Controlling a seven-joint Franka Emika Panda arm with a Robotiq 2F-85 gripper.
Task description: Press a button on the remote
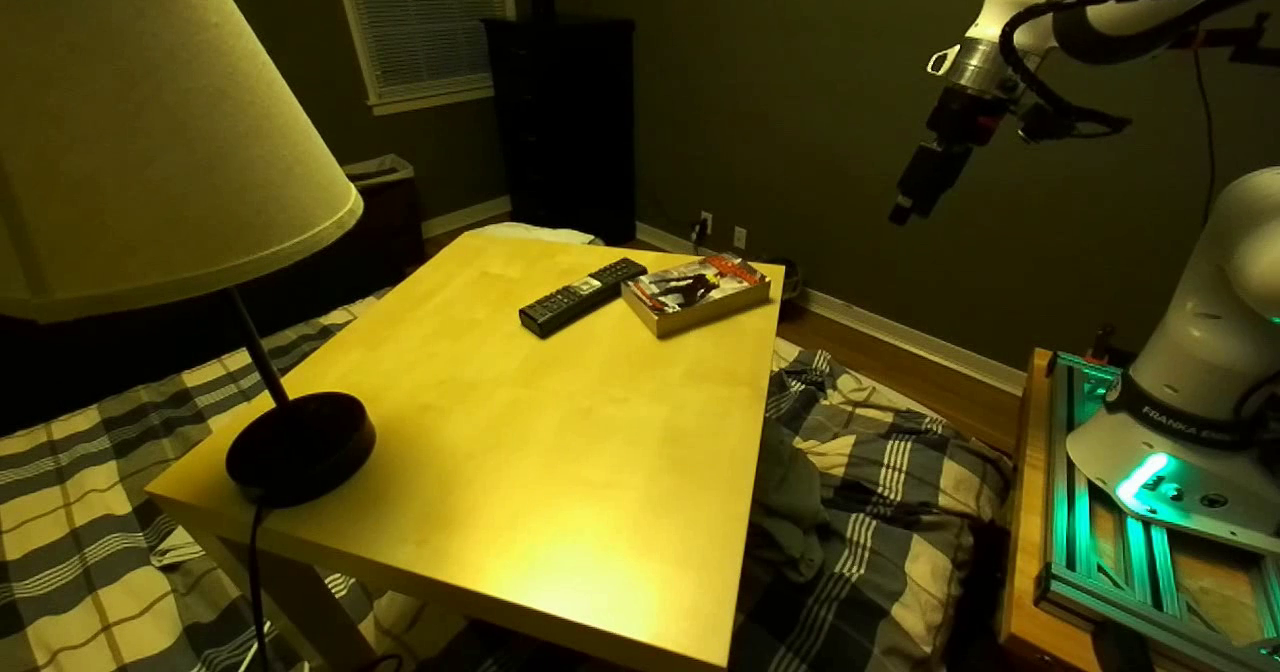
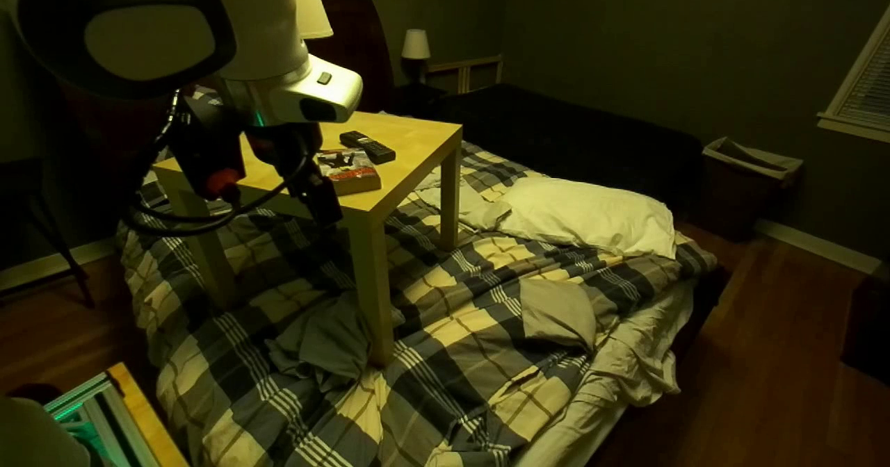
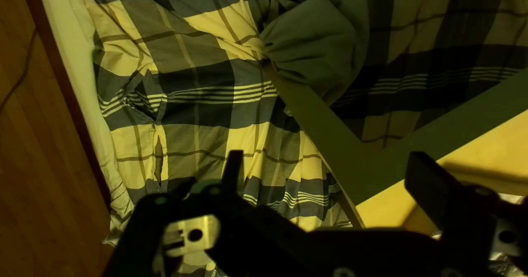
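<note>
Hanging spread, jaws well away from remote (image 1: 583,297).

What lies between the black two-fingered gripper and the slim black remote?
In both exterior views, a thick, rectangular, picture-covered item, apparently a book, lies on the yellowish wooden table between the gripper and remote.

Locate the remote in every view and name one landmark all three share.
In an exterior view: remote just left of centre.
In an exterior view: remote above and left of centre.
Wrist view: can't be made out; the gripper blocks much of the bottom.
Shared landmark: the yellow table.
</note>
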